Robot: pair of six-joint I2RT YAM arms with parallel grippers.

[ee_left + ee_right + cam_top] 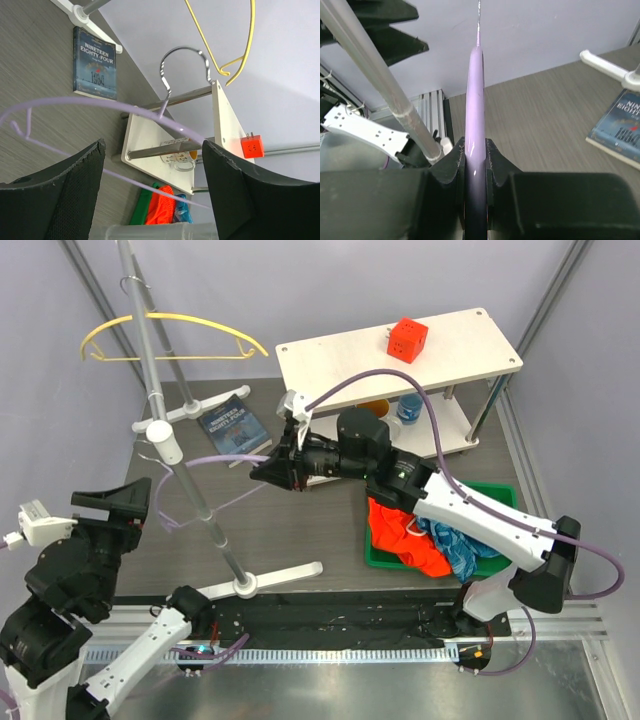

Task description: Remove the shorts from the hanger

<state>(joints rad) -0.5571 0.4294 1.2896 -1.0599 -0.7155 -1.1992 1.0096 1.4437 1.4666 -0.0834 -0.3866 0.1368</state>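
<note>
The orange shorts (400, 530) and the blue-teal shorts (462, 548) lie bunched in the green bin (492, 491) at the right. The left wrist view shows them far off as orange shorts (162, 205) and blue-teal shorts (182, 210). A thin lilac hanger (225, 459) carries no cloth. My right gripper (262, 472) is shut on its bar, seen end-on in the right wrist view as the lilac hanger (475, 110) pinched in my right gripper (475, 150). My left gripper (125, 510) is open, and the lilac hanger (100, 102) runs across its gap (152, 145) untouched.
The garment rack's pole (185, 450) slants between the arms, with a yellow hanger (165, 325) on its top bar. A book (232, 425) lies on the table. The white shelf (470, 355) at the back holds a red cube (407, 338) and a mug (180, 157).
</note>
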